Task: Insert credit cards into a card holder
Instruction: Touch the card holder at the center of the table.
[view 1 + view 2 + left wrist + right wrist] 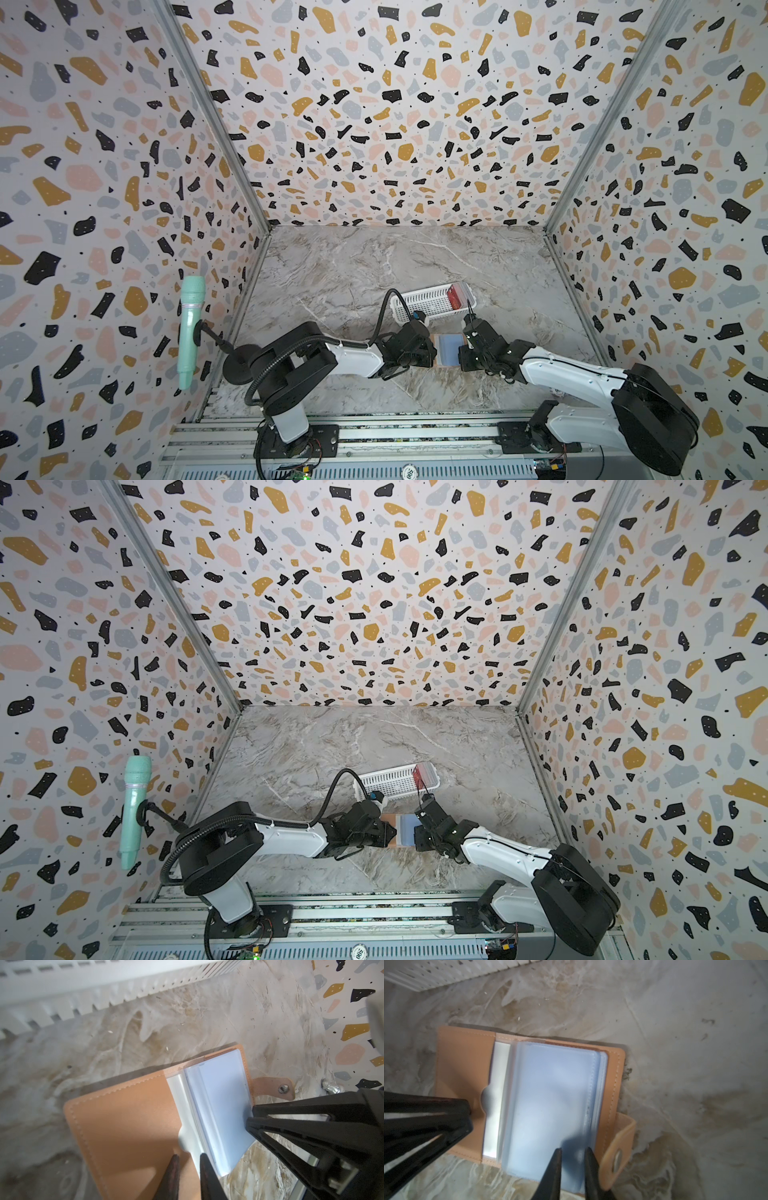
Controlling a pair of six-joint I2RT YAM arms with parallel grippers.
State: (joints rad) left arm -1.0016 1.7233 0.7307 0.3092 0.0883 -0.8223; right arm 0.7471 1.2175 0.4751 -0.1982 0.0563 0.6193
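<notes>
The card holder (448, 348) lies open on the marble table between my two arms, tan flap on the left and pale blue sleeves (550, 1095) on the right. My left gripper (188, 1155) hovers at the tan flap (124, 1126) beside its thumb notch, jaws a little apart, nothing between them. My right gripper (573, 1149) is over the near edge of the blue sleeves, jaws slightly apart and empty; I cannot tell whether either touches. The snap strap (618, 1159) sticks out next to it. Red credit cards (456, 296) stand in the white basket's right end.
The white slotted basket (424, 303) lies just behind the card holder (405, 827), close to both wrists. A green microphone (191, 328) on a stand hangs at the left wall. Terrazzo walls enclose three sides.
</notes>
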